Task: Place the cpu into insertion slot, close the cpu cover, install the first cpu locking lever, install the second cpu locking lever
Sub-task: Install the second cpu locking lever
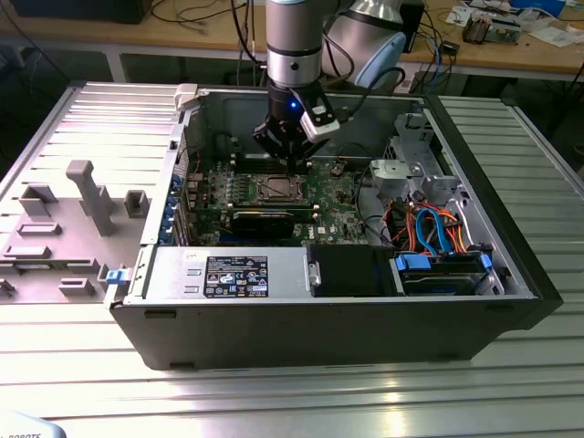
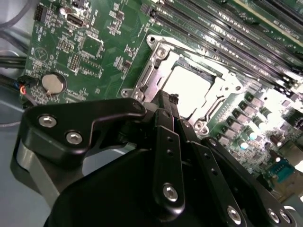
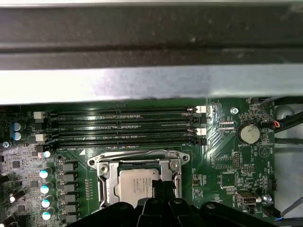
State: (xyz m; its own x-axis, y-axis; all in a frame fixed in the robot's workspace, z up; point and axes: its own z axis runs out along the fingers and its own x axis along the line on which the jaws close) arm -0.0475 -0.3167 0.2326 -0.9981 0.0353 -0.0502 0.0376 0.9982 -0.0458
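1. The jaws (image 1: 290,162) hang low inside the open computer case (image 1: 511,274), just above the green motherboard (image 1: 333,196); the arm (image 1: 294,46) stands upright over them.
2. In both wrist views the jaws (image 2: 166,101) (image 3: 163,187) look pressed together into one narrow black tip; nothing shows between them.
3. That tip sits directly over one edge of the insertion slot (image 1: 276,190), at or very near its metal frame; whether it touches cannot be told.
4. The cpu (image 3: 137,182) lies flat in the insertion slot (image 3: 137,177), straight ahead of the jaws in the first wrist view; its silvery-grey top (image 2: 187,87) glares bright in the second wrist view.
5. The cpu cover (image 3: 137,161) lies down flat around the chip, its square window framing the metal top; the cover (image 2: 163,59) runs right up to the jaws' tip.
6. Whether either locking lever is latched cannot be told.
7. Beyond the slot from the jaws run the long black memory slots (image 3: 123,125), parallel to one another; a round coin battery (image 3: 249,133) sits off to one side of the jaws, well apart from the socket.
8. A black graphics card (image 1: 265,219) lies on the side of the socket toward the exterior camera; orange and blue cables (image 1: 429,228) bundle toward the exterior view's right.
9. The case rests on a ribbed metal tabletop (image 1: 292,392); a grey fixture (image 1: 87,196) stands on it well apart from the jaws, toward the exterior view's left.
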